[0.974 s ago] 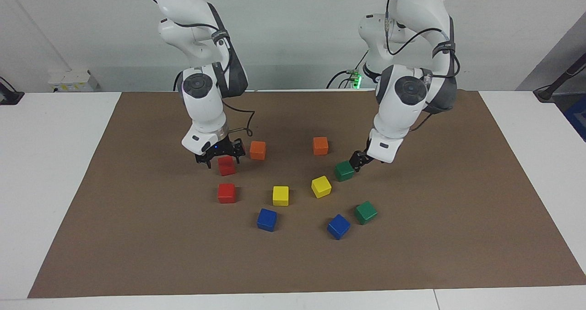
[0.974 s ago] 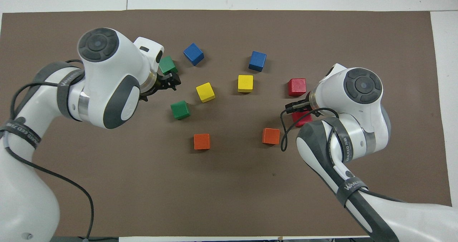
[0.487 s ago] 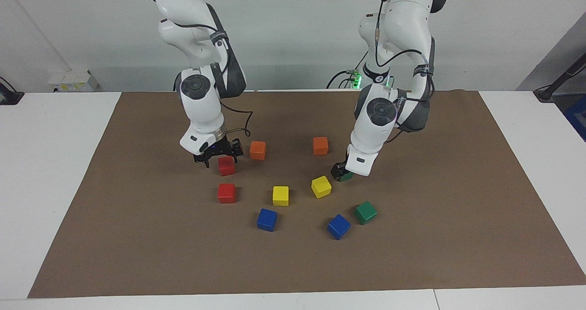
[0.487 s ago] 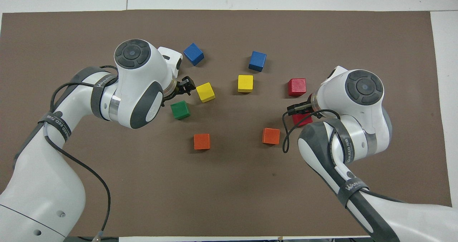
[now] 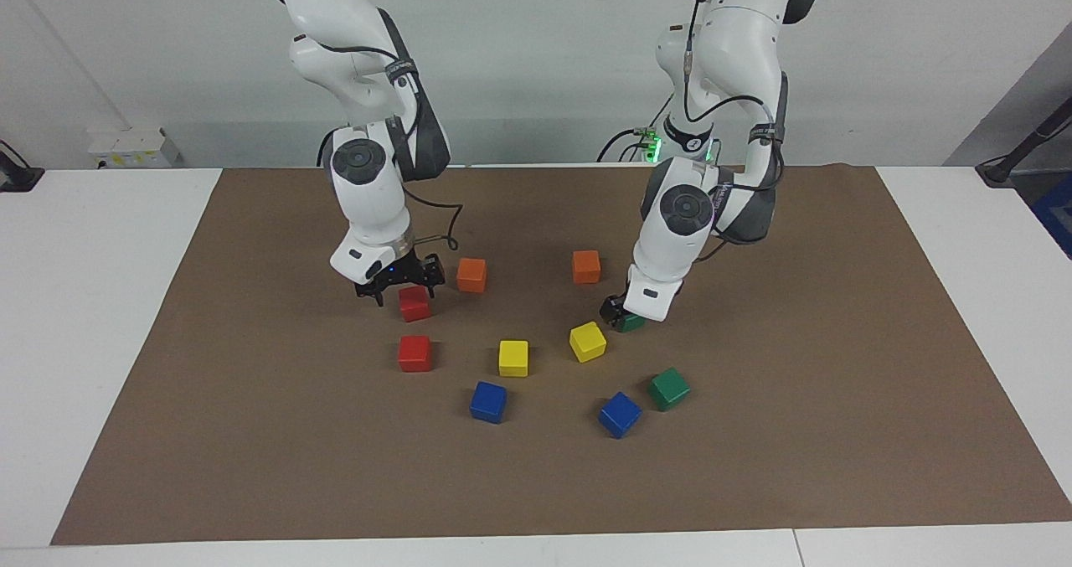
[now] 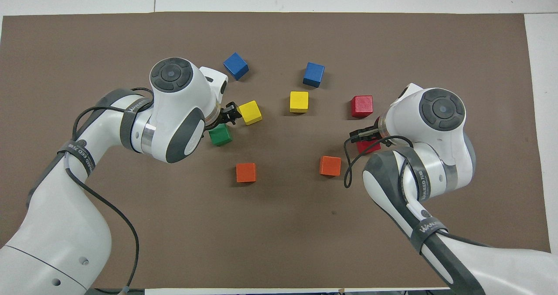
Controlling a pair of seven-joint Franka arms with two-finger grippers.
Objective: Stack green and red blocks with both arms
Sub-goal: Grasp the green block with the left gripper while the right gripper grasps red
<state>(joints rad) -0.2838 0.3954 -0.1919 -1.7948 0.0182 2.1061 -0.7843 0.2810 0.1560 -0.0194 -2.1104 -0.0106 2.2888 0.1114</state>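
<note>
Two red blocks lie toward the right arm's end of the mat. My right gripper [image 5: 400,289] [image 6: 367,133] hangs open just over the red block [image 5: 414,304] [image 6: 369,147] nearer to the robots, fingers spread to either side of it. The second red block [image 5: 414,353] [image 6: 362,106] sits free, farther out. My left gripper [image 5: 618,311] [image 6: 227,115] stands open low over the nearer green block [image 5: 634,324] [image 6: 221,136], covering most of it. The other green block [image 5: 669,388] lies farther out; in the overhead view the left wrist hides it.
Two orange cubes [image 5: 471,275] [image 5: 586,266] lie nearest the robots. Two yellow cubes [image 5: 513,358] [image 5: 587,341] sit mid-mat, one right beside the left gripper. Two blue cubes [image 5: 488,401] [image 5: 619,414] lie farthest out. A brown mat [image 5: 754,466] covers the white table.
The left arm swung toward the middle of the table and its gripper came down over the nearer green block. The right gripper stayed over its red block.
</note>
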